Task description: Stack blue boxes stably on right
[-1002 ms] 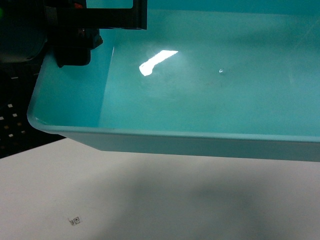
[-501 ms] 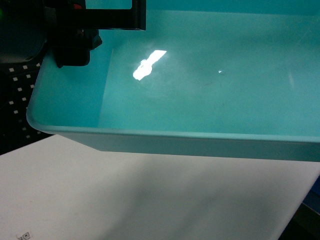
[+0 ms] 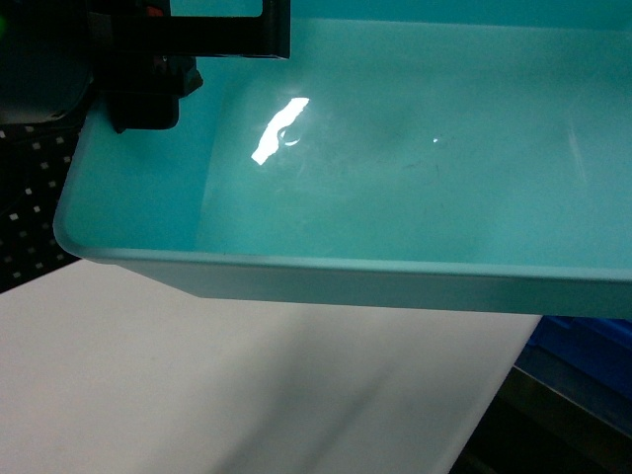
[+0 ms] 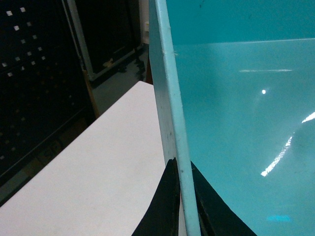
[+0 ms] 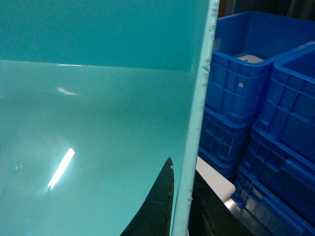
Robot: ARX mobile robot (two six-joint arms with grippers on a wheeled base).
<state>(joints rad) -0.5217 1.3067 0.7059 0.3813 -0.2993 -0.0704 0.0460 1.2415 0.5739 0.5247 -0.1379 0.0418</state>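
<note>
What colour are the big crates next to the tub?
Dark blue crates, seen best in the right wrist view.

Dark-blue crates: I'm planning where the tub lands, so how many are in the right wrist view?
3 at least: an upper crate, one beneath it, another nearer right. More may be hidden.

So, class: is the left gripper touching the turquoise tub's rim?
Touching. The left wrist view shows the left gripper with one dark finger on each side of the turquoise tub wall, pinching its rim.

Tub above the table, crates to its right
</note>
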